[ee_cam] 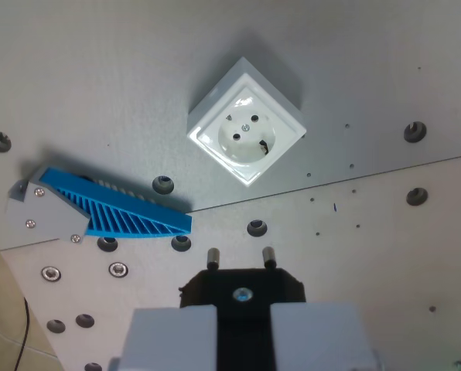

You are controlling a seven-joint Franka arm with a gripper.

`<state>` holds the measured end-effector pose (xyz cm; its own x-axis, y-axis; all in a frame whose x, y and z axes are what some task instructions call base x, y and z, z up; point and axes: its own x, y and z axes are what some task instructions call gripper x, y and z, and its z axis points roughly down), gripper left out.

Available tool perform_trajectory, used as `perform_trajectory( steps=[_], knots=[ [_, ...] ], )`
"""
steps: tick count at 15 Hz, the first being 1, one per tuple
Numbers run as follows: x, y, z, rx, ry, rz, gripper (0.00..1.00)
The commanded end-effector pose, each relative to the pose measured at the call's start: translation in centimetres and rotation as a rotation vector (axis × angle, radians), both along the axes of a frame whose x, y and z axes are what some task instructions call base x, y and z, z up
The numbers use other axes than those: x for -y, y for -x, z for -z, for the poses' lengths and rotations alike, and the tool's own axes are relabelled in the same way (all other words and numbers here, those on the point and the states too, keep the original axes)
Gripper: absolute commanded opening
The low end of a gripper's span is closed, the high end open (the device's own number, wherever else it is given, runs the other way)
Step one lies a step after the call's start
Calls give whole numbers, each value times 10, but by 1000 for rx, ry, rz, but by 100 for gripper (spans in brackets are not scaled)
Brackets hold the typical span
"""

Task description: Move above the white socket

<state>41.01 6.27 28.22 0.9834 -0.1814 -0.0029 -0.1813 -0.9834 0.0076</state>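
Observation:
The white socket (246, 128) is a square box with a round recess and two pin holes. It sits turned like a diamond on the grey plate, above the middle of the wrist view. At the bottom edge, my gripper (244, 317) is shut on a black plug (242, 290). The plug's two metal pins (213, 257) point up the picture toward the socket. The plug lies below the socket in the picture, with a strip of bare plate between them. My light grey fingers (172, 336) flank the plug body.
A blue ribbed wedge (118, 209) with a grey bracket (39, 215) lies on the wrist view's left, below and left of the socket. Screw holes and bolts (163, 184) dot the plates. A seam between two plates (354, 179) runs across under the socket.

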Motion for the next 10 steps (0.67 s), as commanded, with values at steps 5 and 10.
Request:
perform_trajectory(
  steps=[5, 10],
  knots=[
    [0, 0, 0, 1, 0, -3, 0],
    [0, 0, 2, 3, 0, -36, 0]
  ],
)
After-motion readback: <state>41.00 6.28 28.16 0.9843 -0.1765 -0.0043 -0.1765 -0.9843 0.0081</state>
